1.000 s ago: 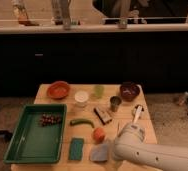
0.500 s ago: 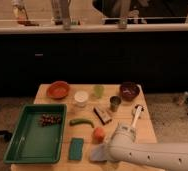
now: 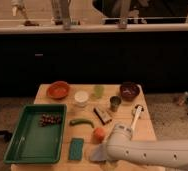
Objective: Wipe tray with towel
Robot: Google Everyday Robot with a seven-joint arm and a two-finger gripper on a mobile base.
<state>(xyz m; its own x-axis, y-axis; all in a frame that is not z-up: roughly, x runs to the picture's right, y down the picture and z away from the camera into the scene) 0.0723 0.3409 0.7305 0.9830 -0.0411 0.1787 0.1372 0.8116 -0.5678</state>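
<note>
A white robot arm (image 3: 152, 152) reaches in from the right across the front of a wooden bench (image 3: 146, 124), its gripper (image 3: 105, 150) low at a pale grey towel (image 3: 94, 154) near the front edge. Whether the gripper is apart or clamped on the cloth cannot be told. The green tray (image 3: 27, 145) lies at the bench's left, well apart from the towel, with 1 dark cluster of grapes (image 3: 50, 119) in its far right corner. A teal sponge (image 3: 76, 148) sits between tray and towel. An orange fruit (image 3: 99, 133) rests just behind the towel, a green pepper (image 3: 81, 121) beyond it.
</note>
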